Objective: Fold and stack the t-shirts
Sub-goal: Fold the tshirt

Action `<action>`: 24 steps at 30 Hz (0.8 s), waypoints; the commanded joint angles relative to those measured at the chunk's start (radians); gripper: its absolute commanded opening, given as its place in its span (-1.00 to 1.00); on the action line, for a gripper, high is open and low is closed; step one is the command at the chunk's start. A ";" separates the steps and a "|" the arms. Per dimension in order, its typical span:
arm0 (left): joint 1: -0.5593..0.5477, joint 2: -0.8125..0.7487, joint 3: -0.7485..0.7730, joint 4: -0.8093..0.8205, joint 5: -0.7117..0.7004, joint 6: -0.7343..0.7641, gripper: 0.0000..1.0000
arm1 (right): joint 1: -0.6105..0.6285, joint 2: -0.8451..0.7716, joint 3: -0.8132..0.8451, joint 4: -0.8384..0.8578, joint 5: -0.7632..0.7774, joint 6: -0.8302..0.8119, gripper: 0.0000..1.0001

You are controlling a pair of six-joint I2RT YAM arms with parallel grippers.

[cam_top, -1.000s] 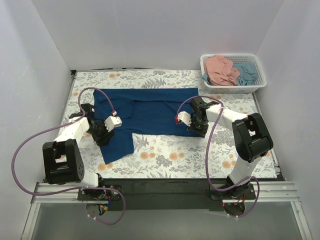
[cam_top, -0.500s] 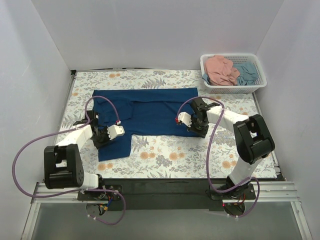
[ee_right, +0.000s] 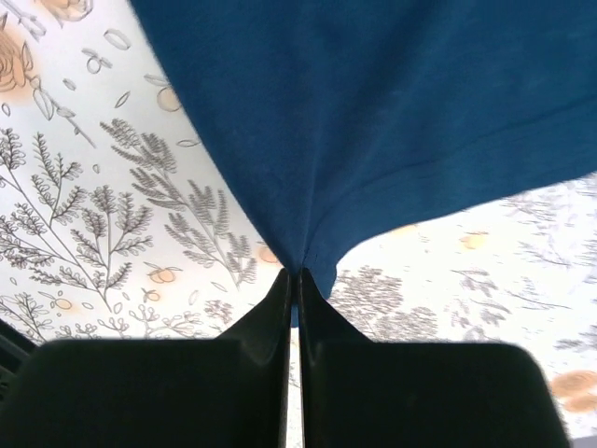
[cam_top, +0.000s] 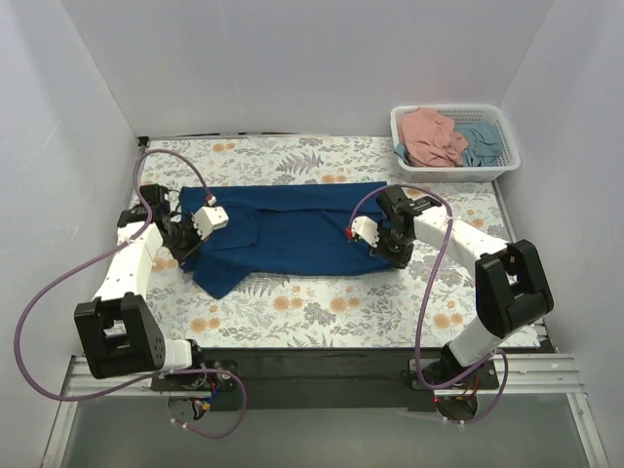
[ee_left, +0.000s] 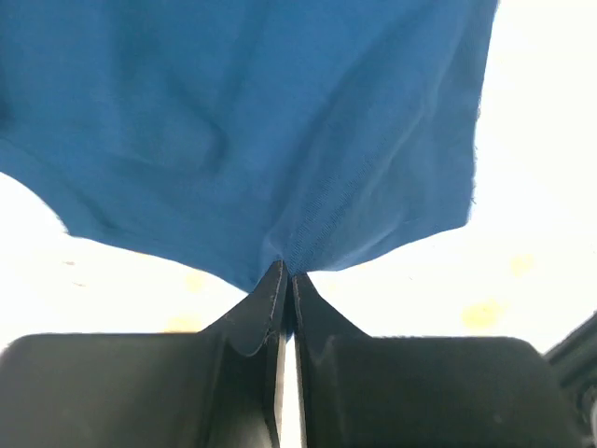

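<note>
Floral table [cam_top: 322, 302], white walls. Navy shirt [cam_top: 283, 229] lies spread across the centre. Left gripper [ee_left: 284, 280] and right gripper [ee_right: 297, 280] are each clamped on its near hem. Step judged: a later fold. Next move: carry the hem far, both arms level. Pink shirt [cam_top: 431, 136] and teal shirt [cam_top: 480, 141] wait in the basket [cam_top: 458, 174], far right, not obstructing.

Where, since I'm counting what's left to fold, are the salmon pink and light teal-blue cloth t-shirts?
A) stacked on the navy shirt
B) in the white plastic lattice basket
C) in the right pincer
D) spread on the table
B: the salmon pink t-shirt and the light teal-blue t-shirt both lie crumpled inside the white plastic lattice basket.
</note>
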 commanded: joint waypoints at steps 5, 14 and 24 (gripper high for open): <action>0.005 0.179 0.242 0.037 0.099 -0.129 -1.00 | -0.043 0.081 0.208 -0.067 0.020 -0.040 -0.97; 0.003 0.410 0.490 0.049 0.063 -0.164 -1.00 | -0.083 0.235 0.400 -0.085 0.049 -0.101 -0.97; 0.003 0.543 0.562 0.106 0.033 -0.177 -1.00 | -0.129 0.381 0.581 -0.098 0.098 -0.178 -0.97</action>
